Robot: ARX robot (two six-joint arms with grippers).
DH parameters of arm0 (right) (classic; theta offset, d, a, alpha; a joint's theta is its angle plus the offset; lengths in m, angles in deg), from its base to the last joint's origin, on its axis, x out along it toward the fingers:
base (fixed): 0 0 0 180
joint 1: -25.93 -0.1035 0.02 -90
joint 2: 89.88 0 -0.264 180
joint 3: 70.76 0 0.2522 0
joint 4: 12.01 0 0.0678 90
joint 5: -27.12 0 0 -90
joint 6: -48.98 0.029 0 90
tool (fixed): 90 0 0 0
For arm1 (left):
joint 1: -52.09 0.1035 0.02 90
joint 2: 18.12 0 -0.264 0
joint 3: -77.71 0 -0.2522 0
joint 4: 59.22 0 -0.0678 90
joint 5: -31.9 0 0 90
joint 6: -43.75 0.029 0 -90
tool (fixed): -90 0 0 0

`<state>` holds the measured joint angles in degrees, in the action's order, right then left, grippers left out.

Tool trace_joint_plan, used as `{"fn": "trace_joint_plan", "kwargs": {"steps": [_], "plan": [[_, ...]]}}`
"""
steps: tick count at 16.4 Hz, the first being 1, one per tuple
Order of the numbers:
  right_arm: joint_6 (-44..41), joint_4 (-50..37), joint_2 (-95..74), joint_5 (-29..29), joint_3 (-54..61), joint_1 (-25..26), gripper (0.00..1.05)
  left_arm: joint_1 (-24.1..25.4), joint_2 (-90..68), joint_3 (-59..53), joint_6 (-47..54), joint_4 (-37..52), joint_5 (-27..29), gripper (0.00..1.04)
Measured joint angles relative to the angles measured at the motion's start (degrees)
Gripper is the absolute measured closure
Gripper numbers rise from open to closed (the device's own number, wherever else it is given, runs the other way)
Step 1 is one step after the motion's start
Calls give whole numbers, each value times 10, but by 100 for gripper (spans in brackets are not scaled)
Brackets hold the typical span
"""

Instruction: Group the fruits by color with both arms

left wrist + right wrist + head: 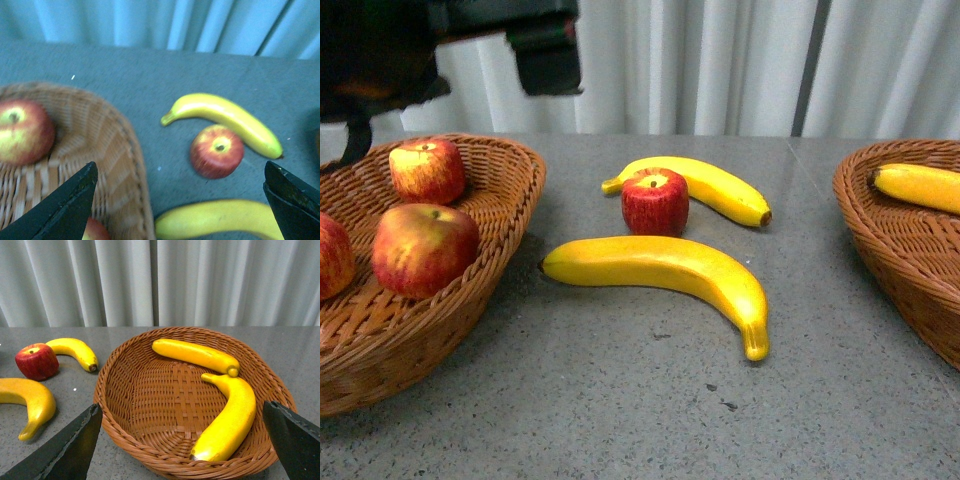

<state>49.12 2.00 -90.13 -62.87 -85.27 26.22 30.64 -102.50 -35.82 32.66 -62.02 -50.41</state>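
Three red apples lie in the left wicker basket (pixel 510 200): one at the back (pixel 427 168), one in the middle (pixel 423 248), one at the edge of the picture (pixel 330 255). On the table lie one apple (pixel 655 201), a banana behind it (pixel 705 187) and a larger banana in front (pixel 670 272). My left gripper (pixel 180 172) is open and empty, hovering over the left basket's rim (pixel 132 165) and the table apple (pixel 216 151). My right gripper (pixel 180 410) is open and empty above the right basket (pixel 125 405), which holds two bananas (pixel 195 354) (pixel 227 417).
The left arm shows as a dark blurred shape (pixel 545 55) at the top left of the front view. The right basket (pixel 905 250) stands at the table's right. A white curtain (pixel 720 60) hangs behind the grey table (pixel 620 420).
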Motion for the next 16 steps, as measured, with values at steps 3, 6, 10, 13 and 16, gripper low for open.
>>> {"fn": "trace_joint_plan", "kwargs": {"steps": [3,6,10,13,16], "plan": [[0,0,0,0,0,0,7,-5,-16,25,18,-1,-12,7],[0,0,0,0,0,0,7,-9,-44,56,48,-7,-23,7],[0,0,0,0,0,0,7,-38,-272,265,185,-76,-99,7],[0,0,0,0,0,0,7,-31,-357,302,232,-78,-118,7],[0,0,0,0,0,0,7,-25,-383,320,236,-80,-140,7]]}}
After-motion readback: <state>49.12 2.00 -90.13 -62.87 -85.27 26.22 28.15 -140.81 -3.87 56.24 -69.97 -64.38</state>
